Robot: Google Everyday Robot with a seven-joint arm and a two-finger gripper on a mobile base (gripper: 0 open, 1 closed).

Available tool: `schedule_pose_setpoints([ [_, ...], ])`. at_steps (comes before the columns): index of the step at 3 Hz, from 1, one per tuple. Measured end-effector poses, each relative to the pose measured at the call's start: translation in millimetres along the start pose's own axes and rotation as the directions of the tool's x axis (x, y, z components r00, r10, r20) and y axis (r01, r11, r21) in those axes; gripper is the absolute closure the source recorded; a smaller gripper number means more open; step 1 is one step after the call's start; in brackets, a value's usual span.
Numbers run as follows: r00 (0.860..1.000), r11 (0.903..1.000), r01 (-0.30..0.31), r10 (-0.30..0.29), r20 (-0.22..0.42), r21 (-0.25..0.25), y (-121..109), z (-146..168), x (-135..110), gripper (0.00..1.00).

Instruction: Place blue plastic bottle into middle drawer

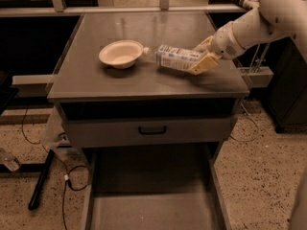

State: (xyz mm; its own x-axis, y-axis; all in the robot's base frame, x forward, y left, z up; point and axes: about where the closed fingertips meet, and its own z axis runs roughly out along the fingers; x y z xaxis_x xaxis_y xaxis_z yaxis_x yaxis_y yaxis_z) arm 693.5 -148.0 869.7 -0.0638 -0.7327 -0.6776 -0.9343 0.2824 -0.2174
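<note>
The blue plastic bottle [173, 57] is held on its side just above the grey table top [144, 28], its cap end pointing left toward the cream bowl [121, 53]. My gripper [196, 59] reaches in from the right. Its tan fingers [205, 64] sit on either side of the bottle's right end and hold it. The middle drawer [153, 195] is pulled out at the bottom of the view, below the table, and its flat grey floor is bare.
A shut drawer front with a black handle [152, 129] sits just under the table top. My white arm [268, 13] crosses the top right. Cables and a black bar [41, 181] lie on the speckled floor at the left.
</note>
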Motion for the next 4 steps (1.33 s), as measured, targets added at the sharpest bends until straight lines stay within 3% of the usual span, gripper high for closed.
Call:
schedule_pose_setpoints([
  [1,0.997,0.9967,0.077,-0.076,-0.012,0.027,42,-37,-3,1.0],
  [2,0.992,0.9908,0.122,-0.119,-0.054,0.059,90,-79,13,1.0],
  [4,0.987,0.9868,0.102,-0.084,-0.139,0.126,178,-135,70,1.0],
])
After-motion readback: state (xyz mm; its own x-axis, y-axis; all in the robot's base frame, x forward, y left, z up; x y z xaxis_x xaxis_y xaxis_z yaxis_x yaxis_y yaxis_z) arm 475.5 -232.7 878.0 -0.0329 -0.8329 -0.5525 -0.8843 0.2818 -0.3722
